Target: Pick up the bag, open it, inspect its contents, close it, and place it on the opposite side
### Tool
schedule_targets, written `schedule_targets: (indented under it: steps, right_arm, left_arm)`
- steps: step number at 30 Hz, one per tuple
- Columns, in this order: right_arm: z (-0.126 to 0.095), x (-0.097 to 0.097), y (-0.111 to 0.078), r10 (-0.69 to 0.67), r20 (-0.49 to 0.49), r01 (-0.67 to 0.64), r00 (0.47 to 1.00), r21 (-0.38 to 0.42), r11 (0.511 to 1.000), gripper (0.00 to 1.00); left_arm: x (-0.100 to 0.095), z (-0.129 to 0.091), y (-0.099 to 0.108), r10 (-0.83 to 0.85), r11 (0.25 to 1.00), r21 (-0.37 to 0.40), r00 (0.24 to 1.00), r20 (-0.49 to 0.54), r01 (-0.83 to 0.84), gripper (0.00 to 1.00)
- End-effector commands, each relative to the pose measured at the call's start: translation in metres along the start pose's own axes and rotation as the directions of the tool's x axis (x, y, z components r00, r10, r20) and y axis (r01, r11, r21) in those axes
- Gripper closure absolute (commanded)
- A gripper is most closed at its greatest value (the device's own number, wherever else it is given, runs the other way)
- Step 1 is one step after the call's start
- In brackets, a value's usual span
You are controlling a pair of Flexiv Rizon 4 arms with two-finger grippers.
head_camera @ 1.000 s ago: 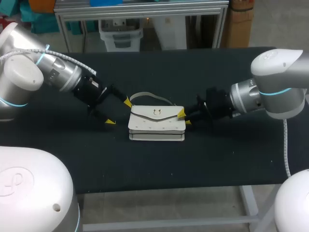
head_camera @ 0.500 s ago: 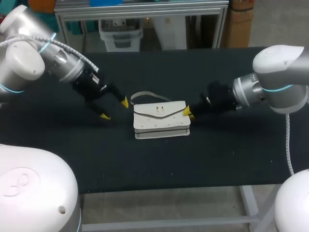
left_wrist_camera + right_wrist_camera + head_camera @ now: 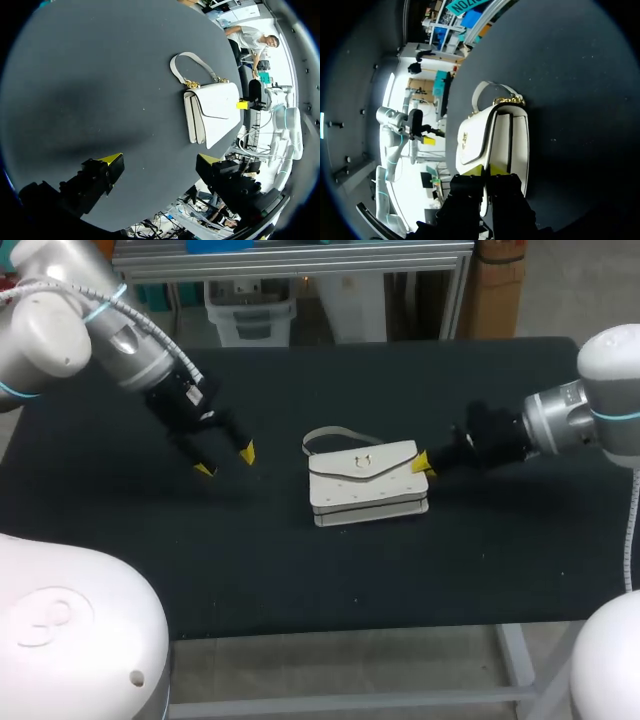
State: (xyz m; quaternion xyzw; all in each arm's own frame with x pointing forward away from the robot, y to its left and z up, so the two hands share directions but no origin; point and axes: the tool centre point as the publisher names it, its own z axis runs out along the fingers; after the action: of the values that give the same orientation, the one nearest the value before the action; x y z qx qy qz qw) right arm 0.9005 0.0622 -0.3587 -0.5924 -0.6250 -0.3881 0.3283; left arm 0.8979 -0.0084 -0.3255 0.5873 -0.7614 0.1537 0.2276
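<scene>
Black cloth is covering the table (image 3: 300, 580), and we are working over its middle stretch from both sides. Our white bag (image 3: 365, 485) is lying flat on the cloth a little right of centre. Its flap (image 3: 352, 468) is lying closed, with a small gold clasp (image 3: 364, 462) showing on top. Its strap (image 3: 335, 433) is curling out on the cloth at the far side. We are reaching in from the right with our right gripper (image 3: 423, 464), and its yellow tips are sitting against the bag's right end. In the right wrist view the two fingers are standing almost together and are pinching that end of the bag from both sides. The rest of the bag is stretching out ahead of them. Our left gripper (image 3: 225, 460) is hanging over bare cloth well to the left of the bag, apart from it. Its fingers are spreading wide and are holding nothing. From the left wrist we are seeing the bag well ahead of the gripper, with the right arm's yellow tip showing at the bag's far end.
</scene>
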Motion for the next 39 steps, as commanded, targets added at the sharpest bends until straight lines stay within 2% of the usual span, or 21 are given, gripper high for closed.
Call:
schedule_targets:
  steps: [1,11,14,16,21,22,24,26,27,29,30,31,32,34,35,36,38,39]
  right_arm:
    - [0.0,-0.002,0.002,-0.001,-0.011,0.002,1.0,0.005,1.0,1.0]
    - [0.0,-0.002,0.002,-0.001,-0.011,0.002,1.0,0.005,1.0,1.0]
    - [-0.002,-0.003,0.006,-0.006,-0.012,0.006,1.0,0.002,1.0,1.0]
    - [-0.012,-0.011,0.016,-0.019,0.0,0.019,1.0,-0.015,1.0,1.0]
    - [-0.045,-0.03,0.038,-0.043,0.019,0.044,0.999,-0.049,0.998,1.0]
    - [-0.053,-0.034,0.043,-0.055,0.057,0.059,0.997,-0.069,0.996,1.0]
    - [-0.065,-0.042,0.051,-0.066,0.039,0.068,0.997,-0.061,0.996,1.0]
    - [-0.077,-0.051,0.059,-0.069,0.076,0.075,0.995,-0.077,0.994,1.0]
    - [-0.087,-0.059,0.066,-0.077,0.05,0.08,0.996,-0.061,0.995,1.0]
    - [-0.103,-0.071,0.077,-0.079,0.082,0.085,0.993,-0.072,0.994,1.0]
    - [-0.107,-0.075,0.08,-0.079,0.058,0.082,0.995,-0.057,0.995,1.0]
    - [-0.118,-0.082,0.086,-0.066,0.062,0.071,0.996,-0.082,0.994,1.0]
    - [-0.124,-0.088,0.091,-0.075,0.086,0.081,0.993,-0.078,0.994,1.0]
    - [-0.137,-0.098,0.099,-0.071,0.06,0.075,0.996,-0.074,0.994,1.0]
    - [-0.142,-0.103,0.103,-0.076,0.089,0.082,0.993,-0.068,0.994,1.0]
    - [-0.148,-0.108,0.108,-0.081,0.065,0.085,0.995,-0.062,0.994,1.0]
    - [-0.16,-0.116,0.117,-0.074,0.114,0.083,0.991,-0.076,0.994,1.0]
    - [-0.165,-0.12,0.121,-0.079,0.106,0.086,0.991,-0.07,0.994,1.0]
  left_arm:
    - [0.001,0.0,-0.005,-0.001,1.0,-0.016,1.0,0.003,0.001,0.0]
    - [0.001,0.0,-0.005,-0.001,1.0,-0.016,1.0,0.003,0.001,0.0]
    - [-0.01,-0.01,-0.013,0.029,1.0,0.005,0.999,0.031,-0.029,0.0]
    - [-0.02,-0.022,-0.018,0.069,0.998,-0.001,0.997,0.026,-0.069,0.0]
    - [-0.037,-0.046,-0.023,0.061,0.998,0.024,0.994,0.096,-0.064,0.0]
    - [-0.04,-0.05,-0.023,0.065,0.997,0.025,0.994,0.093,-0.068,0.0]
    - [-0.045,-0.057,-0.025,0.068,0.997,0.019,0.99,0.127,-0.071,0.0]
    - [-0.05,-0.064,-0.026,0.063,0.997,0.025,0.987,0.147,-0.067,0.0]
    - [-0.053,-0.068,-0.028,0.093,0.995,0.015,0.983,0.157,-0.097,0.0]
    - [-0.056,-0.073,-0.031,0.091,0.996,0.003,0.977,0.191,-0.093,0.0]
    - [-0.056,-0.074,-0.032,0.111,0.994,-0.012,0.974,0.199,-0.111,0.0]
    - [-0.059,-0.079,-0.034,0.104,0.994,-0.011,0.973,0.208,-0.104,0.0]
    - [-0.06,-0.083,-0.037,0.116,0.993,-0.022,0.968,0.224,-0.114,0.0]
    - [-0.063,-0.088,-0.04,0.112,0.994,-0.02,0.965,0.237,-0.11,0.0]
    - [-0.064,-0.091,-0.042,0.128,0.992,-0.029,0.96,0.25,-0.125,0.0]
    - [-0.065,-0.093,-0.043,0.126,0.992,-0.029,0.959,0.252,-0.123,0.0]
    - [-0.068,-0.098,-0.046,0.134,0.991,-0.04,0.954,0.27,-0.128,0.0]
    - [-0.069,-0.1,-0.048,0.13,0.992,-0.042,0.954,0.272,-0.123,0.0]
